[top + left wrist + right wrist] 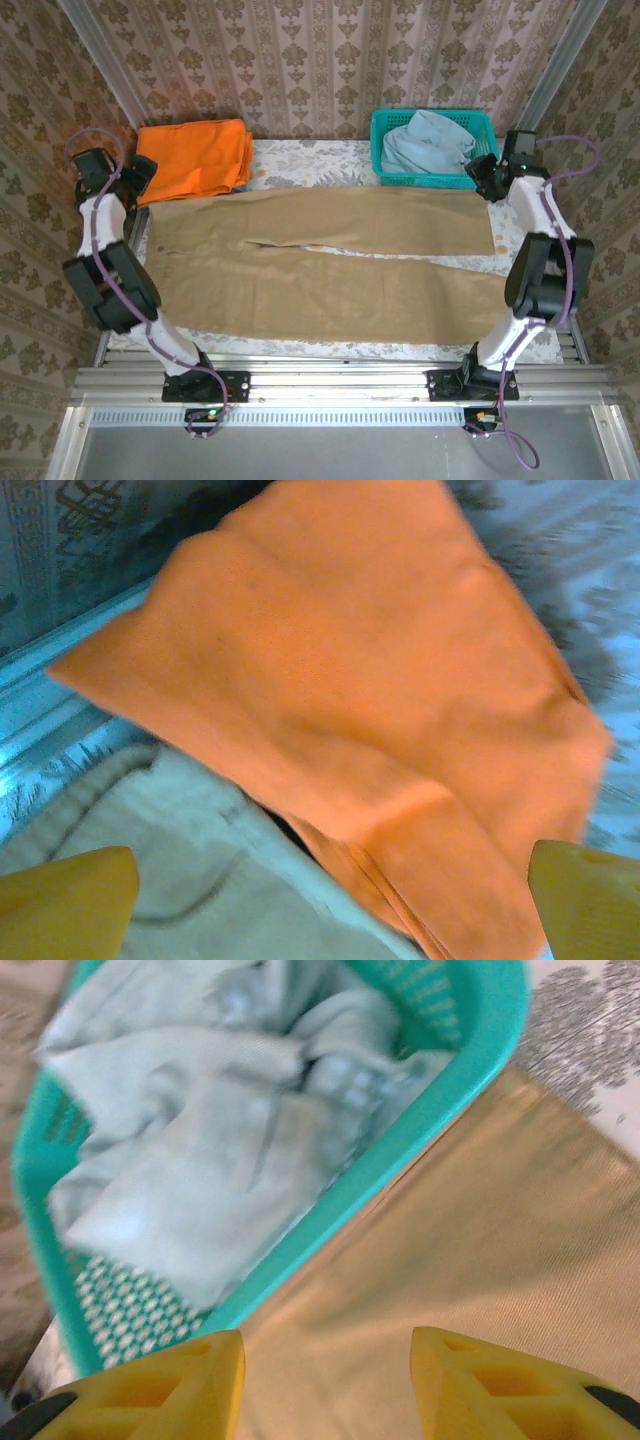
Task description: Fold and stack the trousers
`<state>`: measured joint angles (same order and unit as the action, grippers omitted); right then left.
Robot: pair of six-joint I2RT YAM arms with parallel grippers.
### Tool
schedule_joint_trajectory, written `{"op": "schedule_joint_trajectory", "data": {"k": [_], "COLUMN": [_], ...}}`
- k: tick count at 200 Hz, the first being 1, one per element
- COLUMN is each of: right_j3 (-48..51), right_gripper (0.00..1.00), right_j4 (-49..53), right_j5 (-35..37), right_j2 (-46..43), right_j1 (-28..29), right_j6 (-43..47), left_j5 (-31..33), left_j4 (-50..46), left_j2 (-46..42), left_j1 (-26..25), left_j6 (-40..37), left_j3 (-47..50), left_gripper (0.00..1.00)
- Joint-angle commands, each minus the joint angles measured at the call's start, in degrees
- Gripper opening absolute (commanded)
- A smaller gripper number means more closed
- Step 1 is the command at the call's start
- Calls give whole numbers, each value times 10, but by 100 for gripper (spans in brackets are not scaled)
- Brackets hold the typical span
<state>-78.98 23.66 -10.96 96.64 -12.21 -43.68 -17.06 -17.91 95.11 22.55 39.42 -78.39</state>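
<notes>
The tan trousers (320, 265) lie spread flat across the table, waist to the left and both legs running right. My left gripper (140, 178) hovers at the far left corner of the waist, next to the orange garment. In the left wrist view this gripper (335, 880) is open, its yellow fingers far apart over the waistband (170, 880) and the orange cloth edge. My right gripper (482, 175) is at the far right leg end, beside the basket. In the right wrist view it (328, 1355) is open over tan cloth (480, 1240), with nothing between the fingers.
A folded bright orange garment (195, 155) (340, 660) lies at the back left, touching the waistband. A teal basket (376, 150) (470, 1070) at the back right holds a crumpled pale blue garment (428, 140) (200, 1140). Patterned walls close in on three sides.
</notes>
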Motion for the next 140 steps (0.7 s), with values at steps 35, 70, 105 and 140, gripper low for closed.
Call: {"op": "schedule_joint_trajectory", "data": {"k": [35, 70, 105, 140], "right_j3": [201, 206, 204, 250], "right_gripper": [36, 18, 5, 3], "right_j4": [-47, -62, -55, -51], "right_j5": [44, 39, 44, 44], "right_j2": [-133, -42, 30, 36], "right_j1": [280, 449, 502, 504], "right_j6": [25, 41, 56, 61], "left_j5": [44, 105, 152, 147], "left_j4": [-29, -37, -60, -99], "left_j2": [-312, -463, -546, -571], "left_j1": [-162, -234, -248, -253], "left_j6": [-18, 38, 85, 129], "left_j3": [311, 492, 593, 633], "left_gripper": [98, 96, 95, 85]}}
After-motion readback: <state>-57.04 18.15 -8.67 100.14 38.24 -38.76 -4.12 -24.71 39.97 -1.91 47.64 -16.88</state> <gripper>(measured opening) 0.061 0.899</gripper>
